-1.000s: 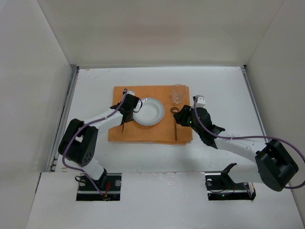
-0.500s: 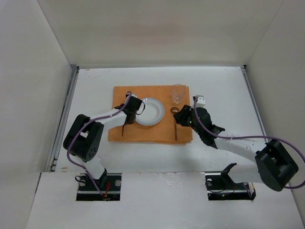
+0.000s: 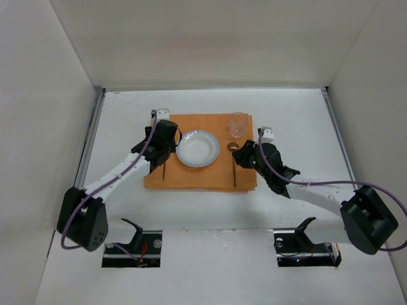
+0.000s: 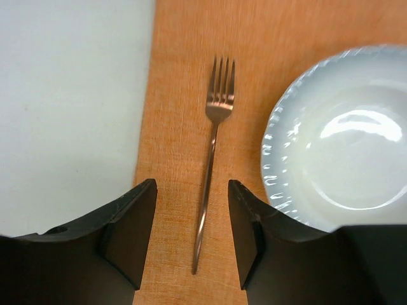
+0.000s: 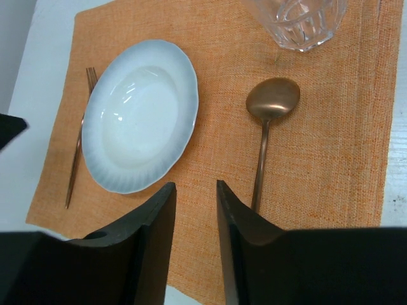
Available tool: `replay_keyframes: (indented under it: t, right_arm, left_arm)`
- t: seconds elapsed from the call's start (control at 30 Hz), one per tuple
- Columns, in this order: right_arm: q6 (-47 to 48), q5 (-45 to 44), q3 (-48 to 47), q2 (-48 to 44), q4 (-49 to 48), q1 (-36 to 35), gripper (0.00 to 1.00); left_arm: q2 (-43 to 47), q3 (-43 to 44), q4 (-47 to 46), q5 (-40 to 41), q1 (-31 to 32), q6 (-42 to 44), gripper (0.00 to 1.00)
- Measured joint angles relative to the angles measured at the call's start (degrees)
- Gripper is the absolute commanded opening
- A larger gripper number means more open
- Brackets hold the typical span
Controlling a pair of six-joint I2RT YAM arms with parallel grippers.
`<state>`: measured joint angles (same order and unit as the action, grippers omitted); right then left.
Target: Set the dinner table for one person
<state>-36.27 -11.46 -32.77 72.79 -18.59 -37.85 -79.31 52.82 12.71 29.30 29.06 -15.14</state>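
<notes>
On the white dinner table lies an orange mat with a white plate in its middle. A fork lies flat on the mat left of the plate, tines pointing away. My left gripper hangs open above it, one finger on each side of the handle, not touching. In the top view the left gripper covers the fork's upper part. A copper spoon lies right of the plate, below a glass. My right gripper hovers over the mat beside the spoon handle, open a little and holding nothing.
Grey rails run along the table's side edges, and tall white walls enclose it on three sides. The glass stands at the mat's far right corner. Bare tabletop surrounds the mat.
My left gripper opened, let go of the fork and lifted off it while the left arm swung out to the left. The right gripper's jaws came closer together; that arm stayed put.
</notes>
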Motion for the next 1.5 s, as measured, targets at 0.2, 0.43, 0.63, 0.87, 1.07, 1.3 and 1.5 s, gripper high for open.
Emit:
replay_keyframes:
  t: [0.2,0.43,0.63,0.87,1.07,1.3,1.5]
  right_arm:
    - [-1.5,-0.8,3.7,-4.5,-1.6,0.6,0.09]
    - [-4.8,-7.6,10.8,-17.2,-4.0,5.9,0.27]
    - [-9.1,-12.3,15.3,-21.7,-5.1,11.5,0.54]
    - [-11.0,-13.2,15.7,-15.6,-6.4,12.0,0.58]
    - [-11.6,-12.6,15.7,-13.0,-7.3,12.0,0.59]
    - [-11.7,-12.5,15.7,-13.2,-8.7,11.9,0.59]
    - [-11.8,-12.5,15.7,-13.2,-8.9,11.8,0.59]
  left_arm:
    - [15.4,-4.9,-2.8,0.4,-2.8,-7.1,0.41]
    - [31.5,-21.1,-3.9,0.7,-14.8,-19.8,0.41]
    - [36.3,-29.8,-3.2,0.3,-24.2,-28.6,0.43]
    - [37.6,-31.0,-3.8,-1.1,-31.5,-33.8,0.44]
    - [36.4,-31.1,-4.3,-2.3,-31.4,-34.4,0.47]
    - [32.4,-30.9,-5.2,-3.5,-30.9,-35.0,0.51]
    - [28.7,-28.3,-5.3,-3.8,-27.3,-35.5,0.48]
